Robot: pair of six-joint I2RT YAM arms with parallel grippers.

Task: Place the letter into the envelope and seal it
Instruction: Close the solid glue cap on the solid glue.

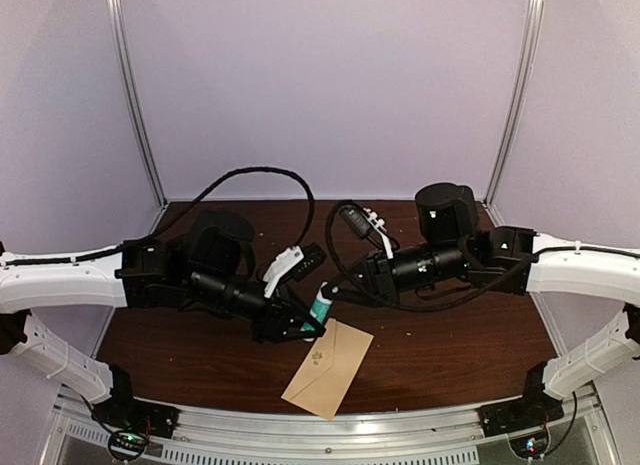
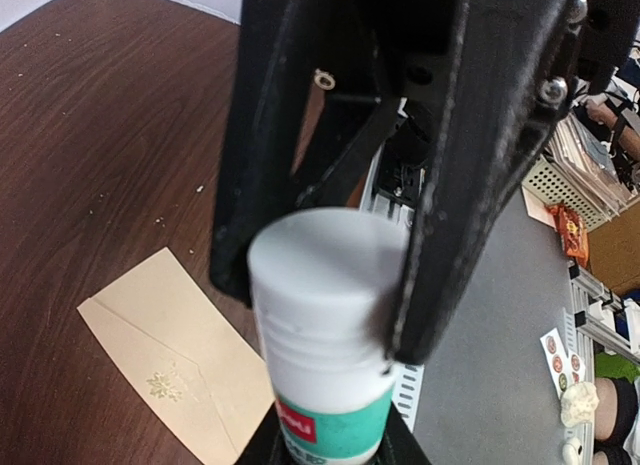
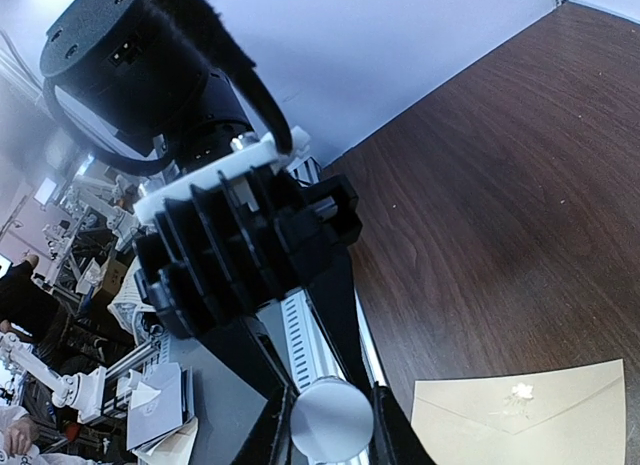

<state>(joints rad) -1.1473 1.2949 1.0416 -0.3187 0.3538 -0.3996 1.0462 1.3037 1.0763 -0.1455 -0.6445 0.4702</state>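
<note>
Your left gripper (image 1: 312,320) clamps the glue stick (image 2: 330,405), your right gripper (image 3: 330,425) clamps its cap (image 2: 325,270); pull crooked and the stick may slip onto the envelope (image 1: 328,368).

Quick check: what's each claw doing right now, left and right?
Left claw: closed on the glue stick, at its teal body.
Right claw: closed on the same glue stick, at its white cap.

envelope (image 3: 560,435) cut off at bottom edge, glue stick (image 2: 325,305) label blurred
</note>
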